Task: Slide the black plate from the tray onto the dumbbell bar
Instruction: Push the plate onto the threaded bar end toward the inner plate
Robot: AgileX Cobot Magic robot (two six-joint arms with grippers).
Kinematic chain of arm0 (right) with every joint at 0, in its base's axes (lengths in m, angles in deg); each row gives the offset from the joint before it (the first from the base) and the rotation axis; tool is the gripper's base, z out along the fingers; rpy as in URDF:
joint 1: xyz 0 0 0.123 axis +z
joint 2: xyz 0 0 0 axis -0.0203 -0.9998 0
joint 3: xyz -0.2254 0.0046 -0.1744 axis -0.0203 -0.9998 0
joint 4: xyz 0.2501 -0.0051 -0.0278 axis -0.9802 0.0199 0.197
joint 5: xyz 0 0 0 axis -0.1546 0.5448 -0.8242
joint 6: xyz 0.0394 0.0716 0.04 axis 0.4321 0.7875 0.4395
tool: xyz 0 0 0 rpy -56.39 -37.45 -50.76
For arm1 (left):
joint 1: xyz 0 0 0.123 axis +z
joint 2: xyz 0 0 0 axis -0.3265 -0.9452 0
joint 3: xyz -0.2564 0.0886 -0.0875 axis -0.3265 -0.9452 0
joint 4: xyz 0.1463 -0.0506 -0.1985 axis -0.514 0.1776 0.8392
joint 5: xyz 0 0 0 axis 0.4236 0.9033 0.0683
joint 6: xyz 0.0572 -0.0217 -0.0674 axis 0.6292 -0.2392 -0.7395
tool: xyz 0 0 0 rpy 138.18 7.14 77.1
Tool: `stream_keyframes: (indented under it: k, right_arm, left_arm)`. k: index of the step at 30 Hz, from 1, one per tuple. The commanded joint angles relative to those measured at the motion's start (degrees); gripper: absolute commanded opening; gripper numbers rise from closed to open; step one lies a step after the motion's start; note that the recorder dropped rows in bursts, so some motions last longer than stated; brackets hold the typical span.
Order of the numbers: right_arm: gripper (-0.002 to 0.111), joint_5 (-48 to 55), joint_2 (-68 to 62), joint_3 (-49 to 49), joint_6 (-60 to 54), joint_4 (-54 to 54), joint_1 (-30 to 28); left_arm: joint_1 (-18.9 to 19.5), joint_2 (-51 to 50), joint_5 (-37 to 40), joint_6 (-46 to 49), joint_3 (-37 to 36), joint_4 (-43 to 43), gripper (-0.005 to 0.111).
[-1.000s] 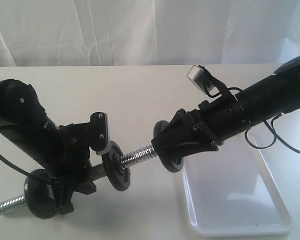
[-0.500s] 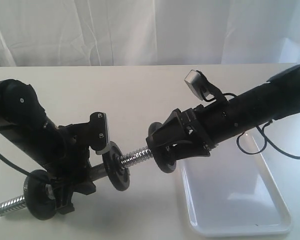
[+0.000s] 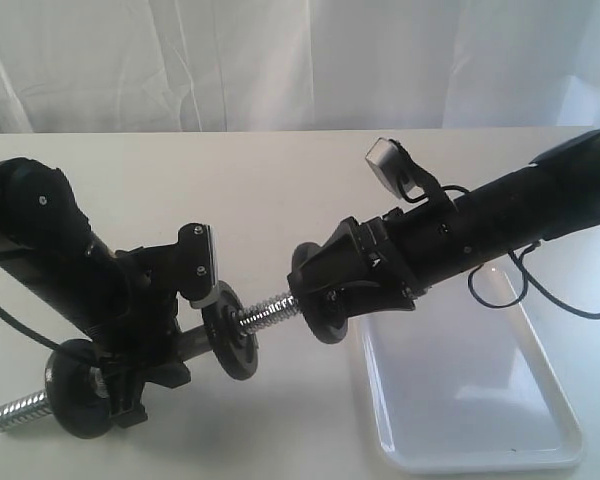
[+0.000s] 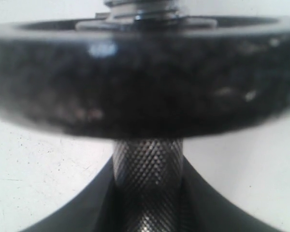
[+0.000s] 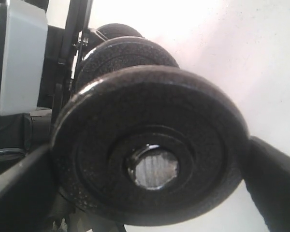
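From outside, the right tool (image 3: 325, 298) is clamped on the black plate (image 3: 312, 302), which stands upright at the threaded tip of the bar (image 3: 265, 313), above the table (image 3: 280, 180) beside the tray (image 3: 540, 410). The left tool (image 3: 155, 355) is closed around the bar. The left wrist shows the knurled bar entering another plate (image 4: 145, 82). The right wrist shows the black plate between both fingers (image 5: 275, 179), the bar end filling its hole.

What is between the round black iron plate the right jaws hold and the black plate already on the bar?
Only a bare stretch of the shiny threaded steel dumbbell bar, seen in the exterior view.
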Motion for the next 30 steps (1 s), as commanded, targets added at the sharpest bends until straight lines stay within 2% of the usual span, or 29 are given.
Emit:
stream_keyframes:
  k: [1,11,30]
  right_arm:
    - [0.0,1.74,0.19,0.08,-1.04,-3.37,0.93]
    - [0.0,1.74,-1.27,0.08,-1.04,-3.41,1.73]
    - [0.0,1.74,-1.61,0.08,-1.04,-6.5,2.22]
  left_arm:
    - [-0.16,3.18,-0.59,0.3,1.73,4.61,0.0]
    - [-0.16,3.18,-0.08,3.78,1.73,4.61,0.0]
    - [-0.16,4.23,-0.08,3.78,1.73,4.61,0.0]
